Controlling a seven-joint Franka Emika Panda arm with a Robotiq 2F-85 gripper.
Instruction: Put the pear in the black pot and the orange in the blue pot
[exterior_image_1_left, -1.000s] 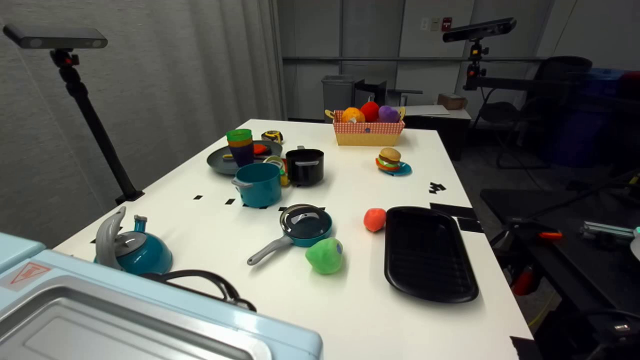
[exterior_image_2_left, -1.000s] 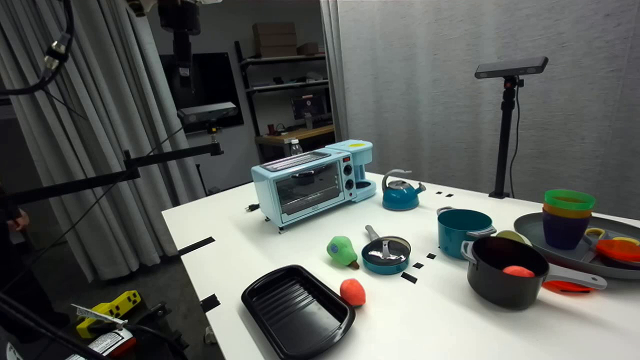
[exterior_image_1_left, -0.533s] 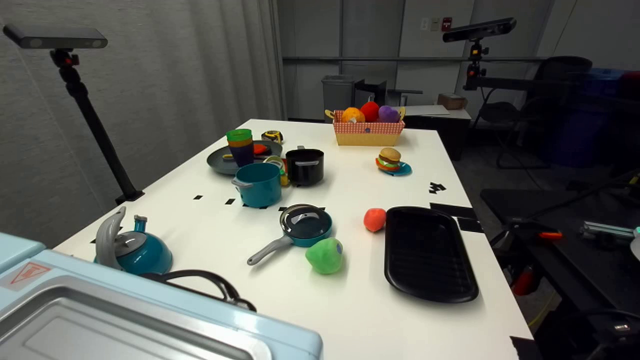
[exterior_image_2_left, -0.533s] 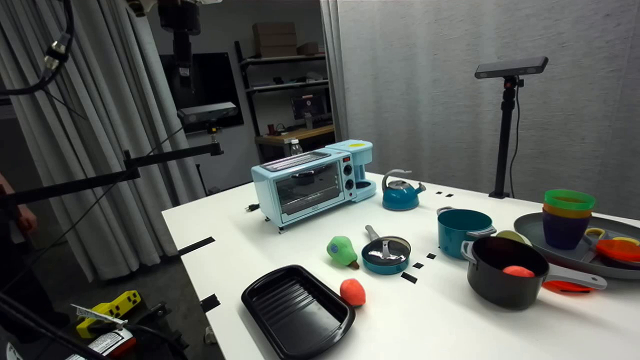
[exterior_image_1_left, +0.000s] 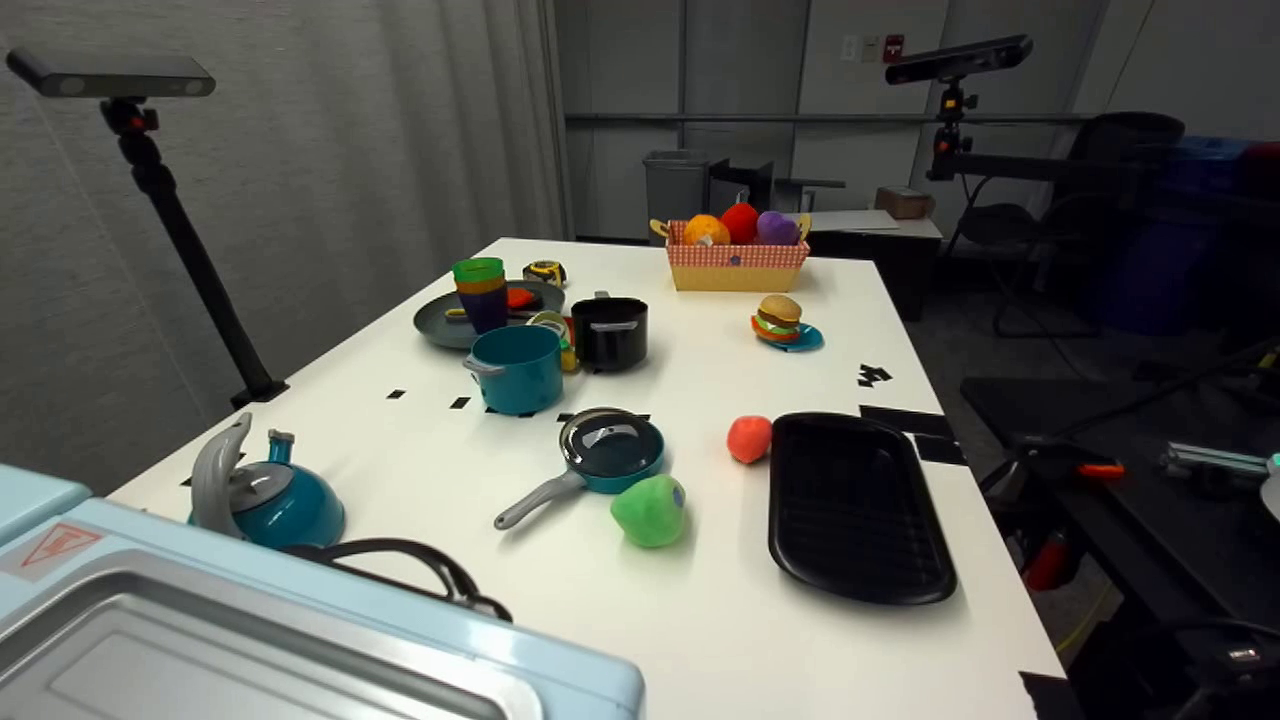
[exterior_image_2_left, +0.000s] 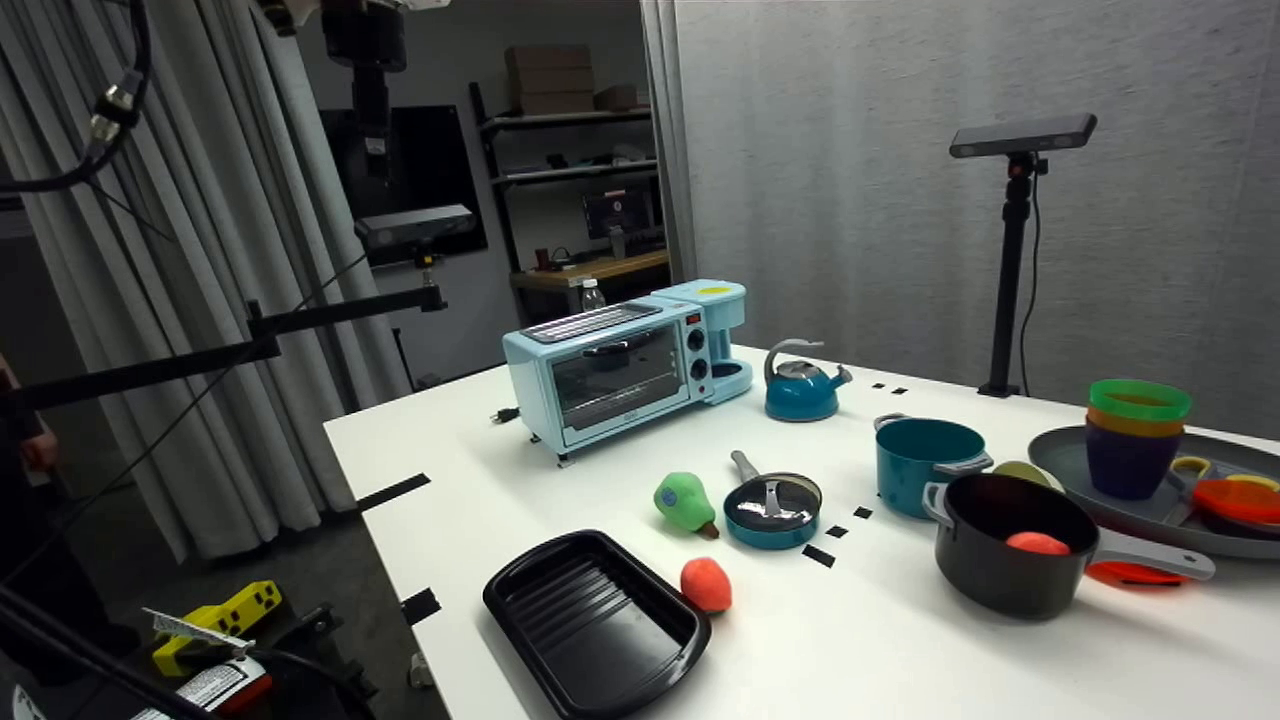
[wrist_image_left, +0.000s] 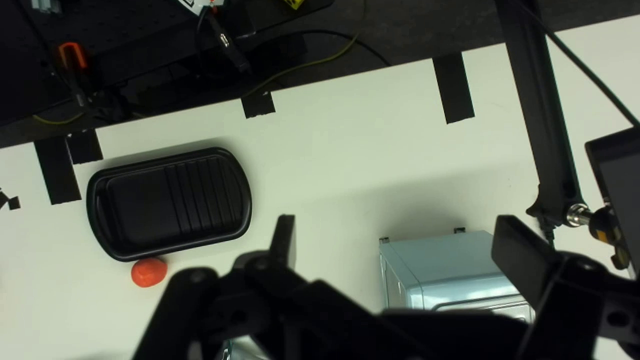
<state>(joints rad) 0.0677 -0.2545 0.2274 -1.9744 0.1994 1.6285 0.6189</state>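
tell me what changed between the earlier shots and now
In an exterior view, the fingers edged slightly toward the picture's right, and a bystander's hand at the left edge swayed. Nothing was visibly grasped or released. The pear, black pot and blue pot stayed put.

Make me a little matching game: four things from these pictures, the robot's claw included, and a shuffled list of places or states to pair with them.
Things
1. Pear
2. Black pot
3. Cups
4. Gripper (the claw)

Places or states
A. Stacked, green on top
B. Beside the lidded pan
C. Spread open, gripping nothing
D. Contains a reddish object

Pairs: 1-B, 2-D, 3-A, 4-C
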